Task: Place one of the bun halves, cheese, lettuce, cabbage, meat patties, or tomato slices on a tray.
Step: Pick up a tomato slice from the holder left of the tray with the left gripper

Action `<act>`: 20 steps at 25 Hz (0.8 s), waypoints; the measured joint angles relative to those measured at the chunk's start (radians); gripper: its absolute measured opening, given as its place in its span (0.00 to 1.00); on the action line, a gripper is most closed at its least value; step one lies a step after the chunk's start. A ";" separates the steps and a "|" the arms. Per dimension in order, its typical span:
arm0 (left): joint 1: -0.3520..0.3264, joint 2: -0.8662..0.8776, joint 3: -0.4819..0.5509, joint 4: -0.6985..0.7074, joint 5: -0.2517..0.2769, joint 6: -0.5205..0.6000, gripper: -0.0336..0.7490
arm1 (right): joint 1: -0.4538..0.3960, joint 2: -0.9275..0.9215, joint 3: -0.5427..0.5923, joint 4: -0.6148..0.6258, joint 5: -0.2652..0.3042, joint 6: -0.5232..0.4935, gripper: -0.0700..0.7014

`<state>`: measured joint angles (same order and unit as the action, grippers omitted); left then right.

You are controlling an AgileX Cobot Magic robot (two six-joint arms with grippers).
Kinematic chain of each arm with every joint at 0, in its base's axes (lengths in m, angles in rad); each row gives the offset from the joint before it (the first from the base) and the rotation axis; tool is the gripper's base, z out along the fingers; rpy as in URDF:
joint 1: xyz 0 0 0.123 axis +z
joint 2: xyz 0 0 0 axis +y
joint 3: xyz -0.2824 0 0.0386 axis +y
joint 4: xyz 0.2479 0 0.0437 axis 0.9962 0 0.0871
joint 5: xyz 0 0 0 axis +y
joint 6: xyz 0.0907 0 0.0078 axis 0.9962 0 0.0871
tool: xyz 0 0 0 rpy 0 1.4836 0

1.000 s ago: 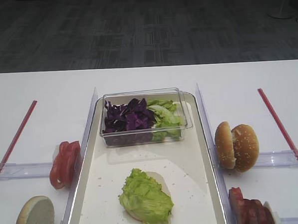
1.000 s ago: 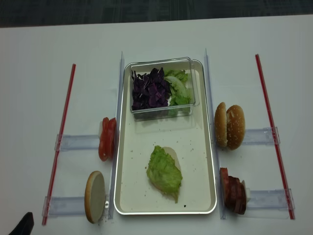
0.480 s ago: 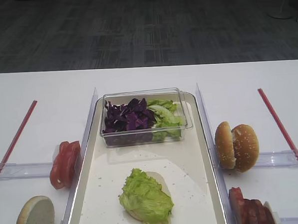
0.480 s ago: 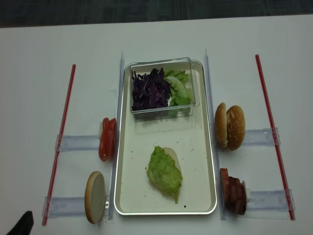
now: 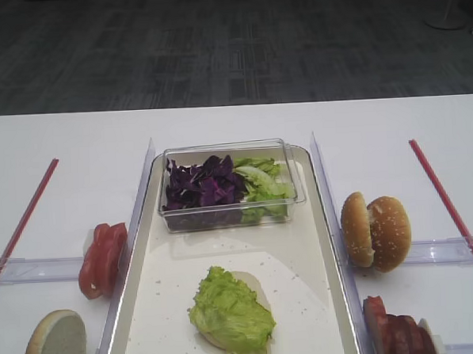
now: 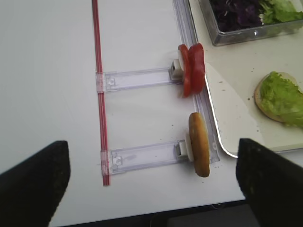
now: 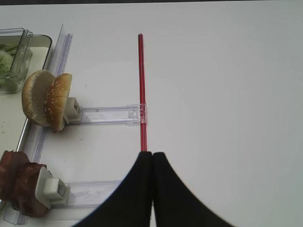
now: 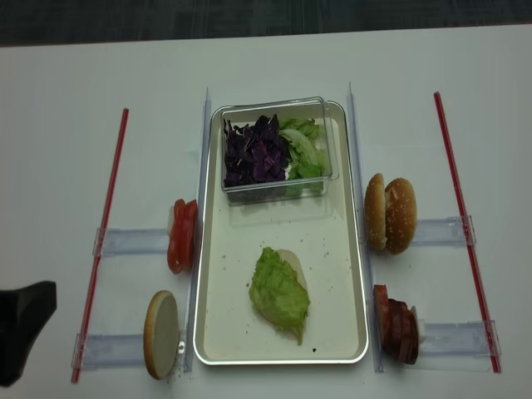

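Note:
The cream tray (image 5: 303, 245) holds a lettuce leaf (image 5: 227, 308) lying on a pale bun half, and a clear box with purple cabbage (image 5: 201, 183) and more lettuce. Tomato slices (image 6: 191, 68) and one bun half (image 6: 199, 149) stand on edge left of the tray. To its right stand two bun halves (image 7: 45, 99) and meat patties (image 7: 19, 182). Cheese is out of view. My left gripper (image 6: 151, 189) hangs wide open and empty over the table's front left edge, short of the bun half. My right gripper (image 7: 152, 153) is part open, empty, over the right red strip.
Clear plastic rails (image 5: 35, 269) hold the food on both sides of the tray. Red strips (image 8: 104, 224) run along the far left and the far right (image 8: 453, 183). One dark finger (image 8: 25, 320) of the left gripper shows at the bottom left corner.
The left gripper's dark finger has come further into the bottom left corner of the realsense view. The food and the tray have not moved.

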<state>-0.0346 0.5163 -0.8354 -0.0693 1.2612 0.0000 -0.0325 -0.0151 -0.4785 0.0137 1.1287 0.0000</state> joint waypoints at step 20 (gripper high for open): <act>-0.002 0.752 -0.351 -0.079 -0.010 0.030 0.87 | 0.000 0.000 0.000 0.000 0.000 0.000 0.56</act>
<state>-0.0367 1.2682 -1.1868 -0.1487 1.2508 0.0299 -0.0325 -0.0151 -0.4785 0.0137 1.1287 0.0000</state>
